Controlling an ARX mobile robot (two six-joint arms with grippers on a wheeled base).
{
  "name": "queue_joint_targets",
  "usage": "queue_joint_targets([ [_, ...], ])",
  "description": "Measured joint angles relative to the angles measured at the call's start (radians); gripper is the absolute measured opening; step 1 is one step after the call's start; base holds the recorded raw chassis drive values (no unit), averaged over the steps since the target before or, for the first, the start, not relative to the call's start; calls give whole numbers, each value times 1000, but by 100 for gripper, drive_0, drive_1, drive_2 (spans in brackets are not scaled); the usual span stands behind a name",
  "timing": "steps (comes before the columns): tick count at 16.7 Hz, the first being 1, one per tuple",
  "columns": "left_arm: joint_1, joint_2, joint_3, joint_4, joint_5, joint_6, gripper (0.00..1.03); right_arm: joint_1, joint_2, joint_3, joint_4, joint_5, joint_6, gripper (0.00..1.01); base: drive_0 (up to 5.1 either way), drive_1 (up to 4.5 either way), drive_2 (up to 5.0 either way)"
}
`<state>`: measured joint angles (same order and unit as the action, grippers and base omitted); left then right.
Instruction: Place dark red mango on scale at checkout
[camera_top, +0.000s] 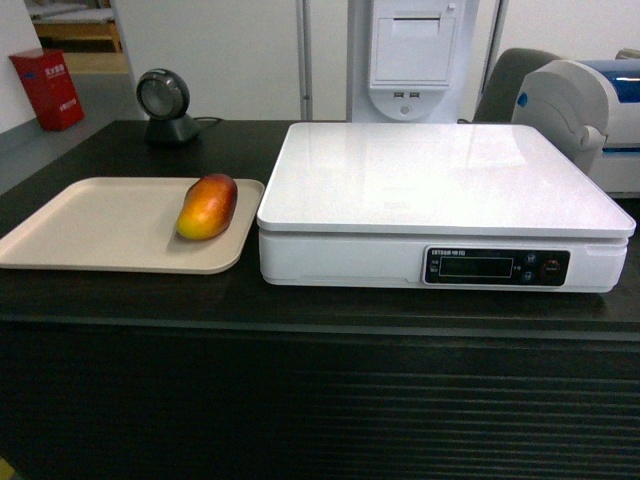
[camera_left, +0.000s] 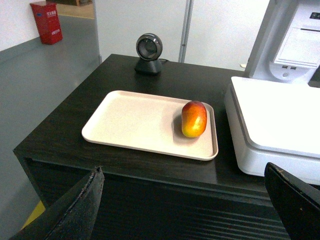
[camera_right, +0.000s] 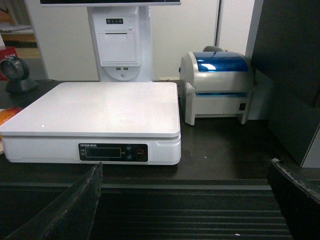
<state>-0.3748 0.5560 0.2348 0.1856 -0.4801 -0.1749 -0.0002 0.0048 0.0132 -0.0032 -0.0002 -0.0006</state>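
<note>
**Both grippers wide apart and short of the counter; mango lies on the tray**

The left gripper (camera_left: 182, 210) stands wide, its two dark fingers (camera_left: 80, 210) showing only at the lower corners of the left wrist view with nothing between them. It hangs in front of the checkout (camera_left: 65, 125), short of the counter's front edge. From it, at about 12 o'clock, lies the dark red mango (camera_left: 194, 119), resting on its side near the right end of the beige tray (camera_left: 130, 122), red end pointing away and orange-yellow end nearer the camera. The mango is apart from both fingers.

The right gripper (camera_right: 185, 205) is likewise spread wide and holds nothing; its fingers (camera_right: 75, 210) frame the ribbed front of the counter at the bottom of the right wrist view. At roughly 11 o'clock from it sits the scale (camera_right: 100, 105), white and flat-topped, with its dark display strip facing the camera and its top bare.

In the head view neither gripper shows. The mango (camera_top: 207, 206) is at 9 o'clock from the scale (camera_top: 440, 180), just beside the tray's right rim, and the tray (camera_top: 90, 225) sits close to the scale's left side. A round black scanner (camera_top: 165, 105) stands at 12 o'clock from the tray, near the counter's far edge. A white and blue label printer (camera_right: 217, 85) stands at 3 o'clock from the scale, and a white receipt terminal (camera_right: 117, 40) rises behind the scale at 12 o'clock.
</note>
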Motion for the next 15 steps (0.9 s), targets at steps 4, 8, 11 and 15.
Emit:
queue_joint_targets([
  [4,246,357,137,272,332,90,98,0,0,0,0,0,0,98,0,0,0],
  [8,374,790,434,294,653,166,98,0,0,0,0,0,0,98,0,0,0],
  [11,359,1067,716,198,733,213,98,0,0,0,0,0,0,98,0,0,0],
  [15,344,1321,988,43,770,276,98,0,0,0,0,0,0,98,0,0,0],
])
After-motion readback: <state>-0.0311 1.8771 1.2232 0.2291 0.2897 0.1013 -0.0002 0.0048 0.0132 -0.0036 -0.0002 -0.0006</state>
